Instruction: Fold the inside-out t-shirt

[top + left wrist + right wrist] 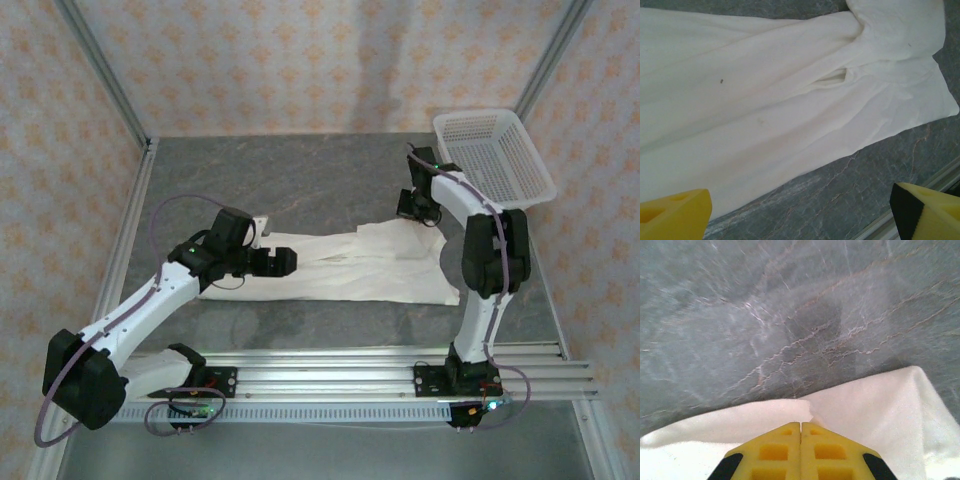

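top view: the inside-out t-shirt [350,268] lies spread flat mid-worktop [300,190], between the arms. the left gripper [283,262] hangs over its left part. the right gripper [420,208] sits at its far right edge, near a white basket [495,155].
left wrist: yellow fingers [675,215] spread wide above the cloth.
right wrist: fingers [775,452] pressed together at the shirt's edge; whether cloth is caught, i cannot tell.

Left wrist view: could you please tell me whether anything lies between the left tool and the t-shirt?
Nothing visible does; the open left tool faces the white t-shirt directly, with no other object between them.
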You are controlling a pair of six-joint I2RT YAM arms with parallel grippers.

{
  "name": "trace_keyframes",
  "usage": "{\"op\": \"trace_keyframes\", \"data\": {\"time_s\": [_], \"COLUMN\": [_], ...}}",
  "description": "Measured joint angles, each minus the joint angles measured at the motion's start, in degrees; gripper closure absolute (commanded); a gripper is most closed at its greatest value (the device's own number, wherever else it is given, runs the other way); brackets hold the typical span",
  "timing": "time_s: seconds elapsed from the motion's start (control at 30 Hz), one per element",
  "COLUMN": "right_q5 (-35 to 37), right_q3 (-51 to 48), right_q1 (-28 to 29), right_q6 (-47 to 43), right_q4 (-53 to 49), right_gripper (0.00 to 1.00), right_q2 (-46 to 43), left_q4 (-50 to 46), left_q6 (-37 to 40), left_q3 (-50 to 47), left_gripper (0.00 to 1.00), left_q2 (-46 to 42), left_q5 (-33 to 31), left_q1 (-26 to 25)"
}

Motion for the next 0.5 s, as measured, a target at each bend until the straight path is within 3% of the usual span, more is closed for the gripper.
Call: {"op": "trace_keyframes", "data": {"time_s": [0.2, 0.5], "right_q5": [-0.94, -6.78], "right_q3": [-5.99, -39.93], "right_q1": [0.00, 1.75], "right_q6": [0.92, 10.05], "right_q4": [2.36, 10.51], "right_gripper": [1.00, 0.98], "right_q2": [-8.02, -32.02], "left_q4": [0.00, 1.84], "left_q6": [-0.02, -0.22], "left_q3": [0.00, -0.02], "left_gripper": [0.07, 0.07], "left_q2": [0.44, 2.47], "left_q5": [-0.85, -0.83], "left_q1": [-0.37, -0.76]}}
